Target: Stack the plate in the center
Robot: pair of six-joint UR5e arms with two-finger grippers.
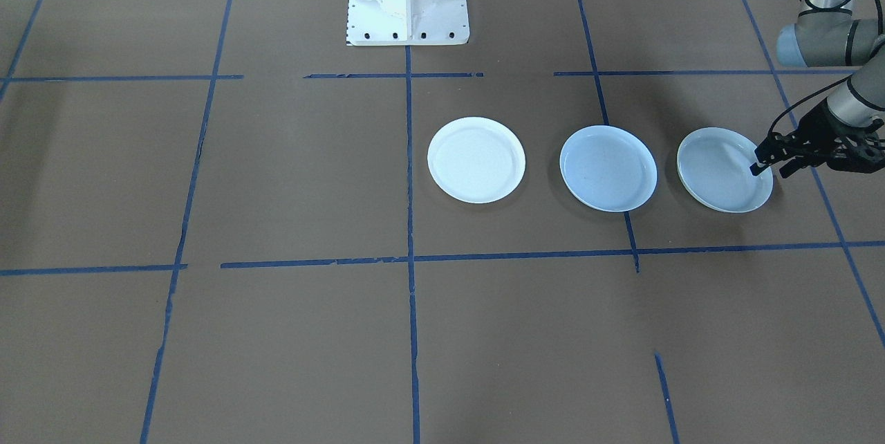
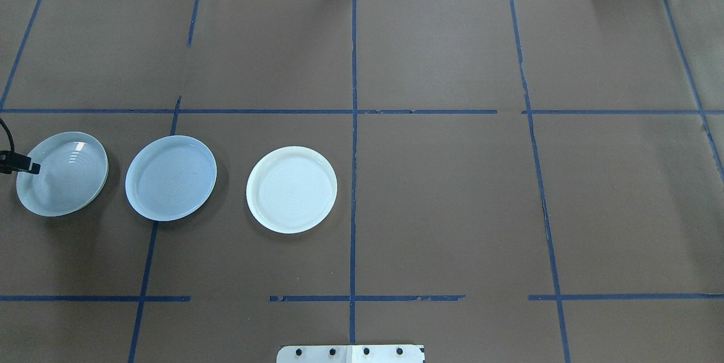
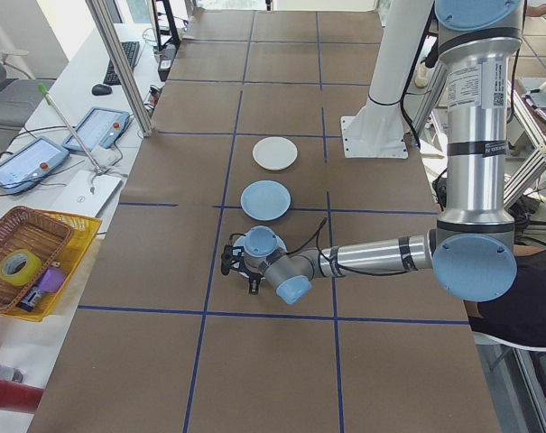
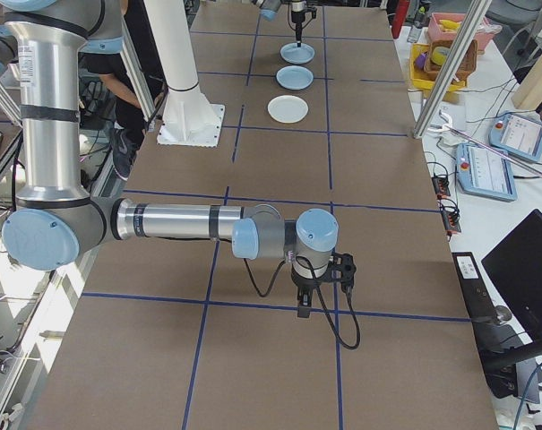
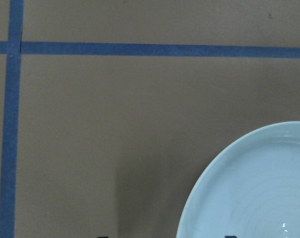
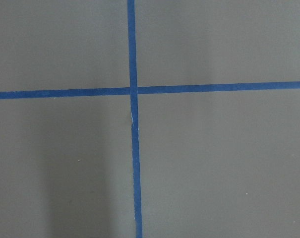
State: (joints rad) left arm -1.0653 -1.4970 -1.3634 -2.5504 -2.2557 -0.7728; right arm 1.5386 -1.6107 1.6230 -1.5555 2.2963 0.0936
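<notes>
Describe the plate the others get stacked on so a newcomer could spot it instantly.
On the brown table, three plates lie in a row on the robot's left half. The target is the middle plate, between the white plate and the ringed plate at the left end effector. It alone is plain light blue, without ripple rings.

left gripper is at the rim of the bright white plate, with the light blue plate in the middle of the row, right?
Not quite. The left gripper is at the rim of the rippled plate, not the white plate, as the front-facing view shows. The light blue plate is indeed in the middle.
</notes>
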